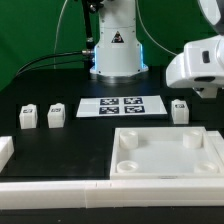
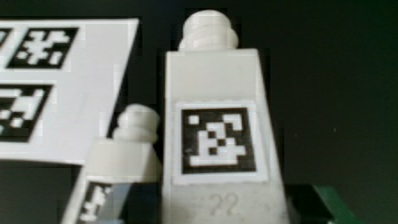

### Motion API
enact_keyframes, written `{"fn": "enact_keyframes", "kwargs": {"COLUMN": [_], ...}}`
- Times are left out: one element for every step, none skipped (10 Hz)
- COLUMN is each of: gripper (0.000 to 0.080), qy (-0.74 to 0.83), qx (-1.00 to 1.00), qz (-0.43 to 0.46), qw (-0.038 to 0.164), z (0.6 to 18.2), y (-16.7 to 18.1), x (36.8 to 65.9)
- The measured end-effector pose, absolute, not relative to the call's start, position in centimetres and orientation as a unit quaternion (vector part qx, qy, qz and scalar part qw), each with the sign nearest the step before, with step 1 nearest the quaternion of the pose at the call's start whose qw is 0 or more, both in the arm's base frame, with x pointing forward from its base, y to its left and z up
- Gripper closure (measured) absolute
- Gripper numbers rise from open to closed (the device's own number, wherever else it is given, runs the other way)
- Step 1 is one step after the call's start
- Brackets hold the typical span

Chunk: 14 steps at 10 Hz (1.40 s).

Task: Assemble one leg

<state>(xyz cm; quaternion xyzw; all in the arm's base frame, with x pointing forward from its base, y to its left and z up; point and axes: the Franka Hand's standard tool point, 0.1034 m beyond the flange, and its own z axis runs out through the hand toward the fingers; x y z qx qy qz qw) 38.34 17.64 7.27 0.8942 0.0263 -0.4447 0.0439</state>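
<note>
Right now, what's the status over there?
Gripper above the table, jaws partly closed on a leg. Leg fills wrist view, second leg beside it. Marker board close by.

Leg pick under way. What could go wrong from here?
1. In the wrist view the centre leg and a second leg lie very close together. Moving one could bump or drag the other.
2. The marker board lies right beside them. A shoved leg could slide onto it and cover tags.
</note>
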Motion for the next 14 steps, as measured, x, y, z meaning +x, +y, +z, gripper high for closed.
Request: {"fn": "enact_keyframes", "kwargs": {"gripper": [0.0505,0.0505,0.0505,0.0505,0.0505,0.0505,0.0505,0.0505,0.0505,0.0505,0.0505,0.0505,0.0505,0.0505], "qy": [0.025,0.024,0.024,0.024,0.024,0.023,0.023,0.025,0.038,0.049,0.056,0.071,0.08,0.088], "qx": [0.896,0.903,0.903,0.902,0.922,0.941,0.955,0.975,0.982,0.989,0.99,0.994,0.996,0.996], "qz": [-0.442,-0.427,-0.427,-0.429,-0.384,-0.336,-0.295,-0.222,-0.182,-0.142,-0.126,-0.077,-0.019,0.027], "qw": [0.045,0.045,0.046,0.046,0.038,0.031,0.025,0.015,0.012,0.007,0.002,-0.007,-0.015,-0.02], "z": [8.8,9.9,9.9,9.6,9.3,9.4,9.4,9.3,9.5,10.0,10.7,11.4,12.0,12.1], "y": [17.3,17.1,17.0,17.1,17.4,17.6,17.7,18.1,17.7,16.9,16.0,15.2,13.8,12.2], "x": [38.7,39.1,38.7,38.7,39.6,40.0,40.1,40.7,40.6,41.8,42.9,45.0,47.0,48.7]}}
